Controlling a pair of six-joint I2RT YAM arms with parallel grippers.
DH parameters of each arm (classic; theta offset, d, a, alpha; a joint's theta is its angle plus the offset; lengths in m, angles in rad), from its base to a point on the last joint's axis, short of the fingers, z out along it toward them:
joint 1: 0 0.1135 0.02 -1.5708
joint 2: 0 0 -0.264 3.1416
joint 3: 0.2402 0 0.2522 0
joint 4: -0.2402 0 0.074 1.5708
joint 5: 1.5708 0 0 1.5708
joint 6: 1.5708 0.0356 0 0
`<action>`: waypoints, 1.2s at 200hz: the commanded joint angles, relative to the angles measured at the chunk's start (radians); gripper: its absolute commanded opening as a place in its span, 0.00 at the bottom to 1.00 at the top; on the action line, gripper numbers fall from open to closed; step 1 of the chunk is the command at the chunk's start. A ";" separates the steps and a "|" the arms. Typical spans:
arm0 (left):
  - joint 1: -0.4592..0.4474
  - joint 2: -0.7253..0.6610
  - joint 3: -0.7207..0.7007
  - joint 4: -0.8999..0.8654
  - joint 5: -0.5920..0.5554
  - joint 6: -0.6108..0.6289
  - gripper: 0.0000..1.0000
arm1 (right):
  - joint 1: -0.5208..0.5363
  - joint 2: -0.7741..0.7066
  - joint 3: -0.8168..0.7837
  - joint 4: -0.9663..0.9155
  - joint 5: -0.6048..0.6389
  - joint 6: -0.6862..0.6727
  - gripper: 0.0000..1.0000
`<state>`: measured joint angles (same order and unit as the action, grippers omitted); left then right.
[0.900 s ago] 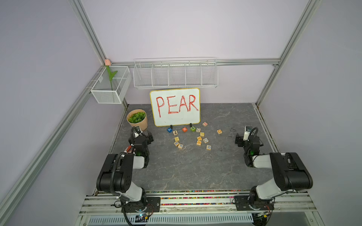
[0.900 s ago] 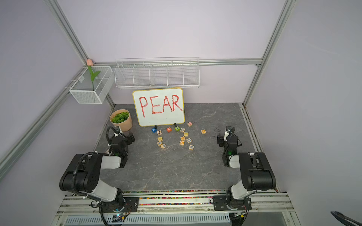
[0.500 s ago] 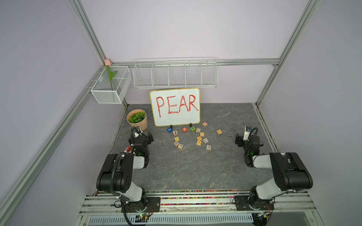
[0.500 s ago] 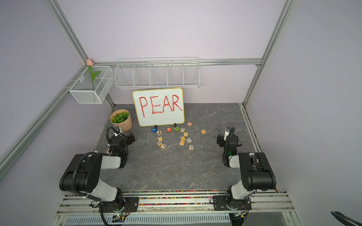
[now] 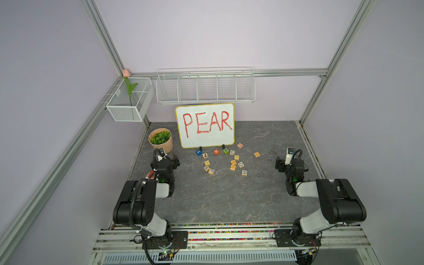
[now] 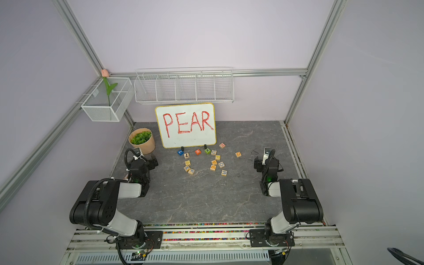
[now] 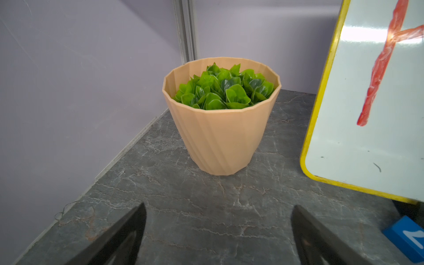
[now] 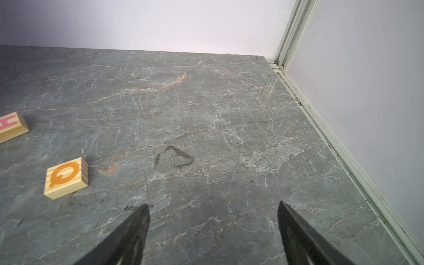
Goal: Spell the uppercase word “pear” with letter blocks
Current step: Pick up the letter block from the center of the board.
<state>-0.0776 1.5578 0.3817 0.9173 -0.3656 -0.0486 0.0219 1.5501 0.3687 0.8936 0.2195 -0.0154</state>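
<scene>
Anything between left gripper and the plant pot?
No. In the left wrist view, only bare grey tabletop lies between the open left gripper and the plant pot.

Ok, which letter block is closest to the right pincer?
The wooden block with the orange Q. It lies off to the side of the other blocks, toward the open right pincer.

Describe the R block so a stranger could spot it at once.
Find the whiteboard reading PEAR at the back. Among the wooden blocks scattered before it, the R block is nearest the robot in the right-hand group. Its letter is blue-grey, unlike the orange E block beside it.
</scene>
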 commanded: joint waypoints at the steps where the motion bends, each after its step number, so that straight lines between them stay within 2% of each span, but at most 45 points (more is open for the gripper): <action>1: 0.004 -0.005 0.001 0.008 0.004 -0.002 0.99 | 0.001 -0.016 0.003 0.005 -0.005 -0.001 0.89; 18: 0.003 -0.013 -0.011 0.027 0.029 0.011 0.99 | 0.007 -0.029 0.002 0.010 0.005 -0.007 0.89; 61: -0.004 -0.149 -0.030 -0.052 0.131 0.058 0.99 | 0.039 -0.211 0.043 -0.219 0.018 -0.033 0.89; 88: -0.063 -0.349 -0.008 -0.276 0.158 0.080 0.99 | 0.116 -0.384 0.095 -0.437 0.026 -0.052 0.89; 107: -0.108 -0.491 0.060 -0.512 0.188 -0.029 0.99 | 0.160 -0.498 0.133 -0.572 0.005 -0.025 0.89; 127: -0.167 -0.610 0.150 -0.762 0.215 -0.172 0.99 | 0.177 -0.599 0.208 -0.776 -0.071 0.101 0.89; 139: -0.211 -0.663 0.181 -0.860 0.243 -0.249 0.99 | 0.177 -0.636 0.250 -0.886 -0.125 0.165 0.89; 152: -0.276 -0.711 0.201 -0.931 0.240 -0.321 0.99 | 0.221 -0.669 0.268 -0.944 -0.165 0.229 0.89; 178: -0.385 -0.752 0.208 -0.991 0.236 -0.524 0.99 | 0.278 -0.708 0.250 -0.930 -0.246 0.390 0.89; 202: -0.474 -0.711 0.197 -0.962 0.273 -0.708 0.99 | 0.370 -0.661 0.277 -0.948 -0.282 0.503 0.89; 219: -0.578 -0.655 0.200 -0.939 0.221 -0.781 0.99 | 0.461 -0.609 0.301 -0.981 -0.253 0.539 0.89; 240: -0.693 -0.573 0.240 -0.922 0.149 -0.815 0.99 | 0.546 -0.570 0.322 -1.006 -0.218 0.566 0.89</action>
<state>-0.6735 0.9169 0.5808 0.0078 -0.1425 -0.7185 0.4927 0.9482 0.6537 -0.0536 -0.0086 0.4576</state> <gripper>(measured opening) 0.991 0.889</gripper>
